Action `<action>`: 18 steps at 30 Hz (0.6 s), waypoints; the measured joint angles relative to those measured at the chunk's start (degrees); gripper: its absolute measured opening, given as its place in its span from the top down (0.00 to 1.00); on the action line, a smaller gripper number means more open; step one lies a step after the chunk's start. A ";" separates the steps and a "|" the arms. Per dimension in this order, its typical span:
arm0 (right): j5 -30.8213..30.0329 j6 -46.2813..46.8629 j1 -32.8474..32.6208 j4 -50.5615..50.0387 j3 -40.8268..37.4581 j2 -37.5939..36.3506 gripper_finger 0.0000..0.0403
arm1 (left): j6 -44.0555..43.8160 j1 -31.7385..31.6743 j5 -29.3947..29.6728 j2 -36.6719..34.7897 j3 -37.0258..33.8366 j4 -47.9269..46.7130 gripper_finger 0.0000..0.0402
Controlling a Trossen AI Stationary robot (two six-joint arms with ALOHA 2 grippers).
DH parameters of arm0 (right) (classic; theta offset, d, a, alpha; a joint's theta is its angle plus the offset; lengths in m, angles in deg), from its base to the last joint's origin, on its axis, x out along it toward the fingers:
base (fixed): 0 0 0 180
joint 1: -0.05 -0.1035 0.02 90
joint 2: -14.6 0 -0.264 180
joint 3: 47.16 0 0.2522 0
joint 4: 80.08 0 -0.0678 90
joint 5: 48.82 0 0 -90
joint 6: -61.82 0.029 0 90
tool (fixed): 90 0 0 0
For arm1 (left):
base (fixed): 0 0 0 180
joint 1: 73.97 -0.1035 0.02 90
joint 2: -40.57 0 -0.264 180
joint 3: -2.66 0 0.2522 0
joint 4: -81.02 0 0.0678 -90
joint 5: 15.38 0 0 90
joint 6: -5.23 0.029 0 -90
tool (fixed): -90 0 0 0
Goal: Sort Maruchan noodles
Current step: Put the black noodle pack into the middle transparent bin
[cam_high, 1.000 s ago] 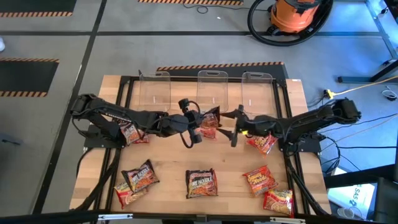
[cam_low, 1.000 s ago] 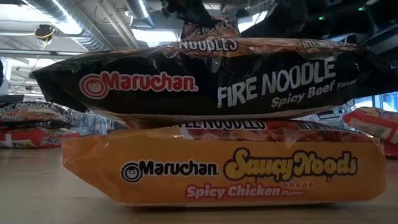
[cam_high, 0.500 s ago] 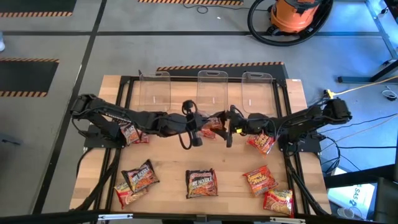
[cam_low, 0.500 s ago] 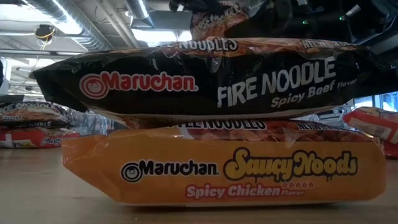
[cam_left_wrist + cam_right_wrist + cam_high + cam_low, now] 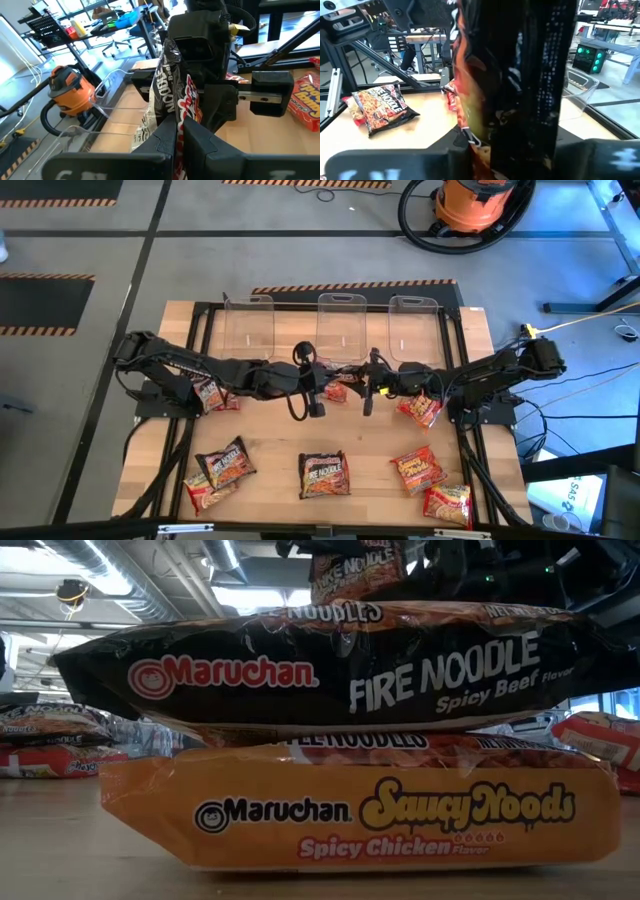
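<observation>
I'm mid-handover at centre frame in the high view: my left gripper (image 5: 322,387) is clamped on a dark noodle packet (image 5: 337,388), and the right gripper (image 5: 362,388) has its fingers around it. Next, I'd confirm the right's hold, then release left.

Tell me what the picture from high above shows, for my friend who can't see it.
Two dark robot arms meet over the middle of a wooden table, the left gripper and right gripper both pinching one dark noodle packet held up between them. More packets lie scattered on the table, and three clear tubs stand along the far edge.
</observation>
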 joint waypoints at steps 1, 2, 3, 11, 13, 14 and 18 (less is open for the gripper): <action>-0.14 -0.02 -0.01 0.00 0.02 0.00 0.74 | 0.13 0.20 0.07 0.00 0.00 0.00 0.96; -0.21 -0.04 -0.01 0.00 0.00 0.00 0.74 | 0.56 0.40 0.12 0.00 0.00 0.00 0.96; -0.21 -0.09 -0.05 -0.01 0.00 0.00 0.73 | 1.31 0.64 0.14 0.00 0.00 0.00 0.96; -0.55 -1.16 -0.09 -0.57 0.00 0.00 0.77 | -0.47 0.89 -0.30 -2.21 0.35 -1.02 0.90; -0.55 -1.14 -0.09 -0.83 0.00 0.00 0.77 | -4.28 0.15 -2.79 -3.77 2.19 -6.27 0.85; -0.55 -1.14 -0.09 -0.88 0.00 0.00 0.77 | -6.09 -0.31 -3.77 -4.19 3.40 -9.64 0.82; -0.49 -1.14 -0.09 -1.31 0.00 0.00 0.76 | -8.33 -1.59 -5.26 -4.20 8.60 -18.22 0.68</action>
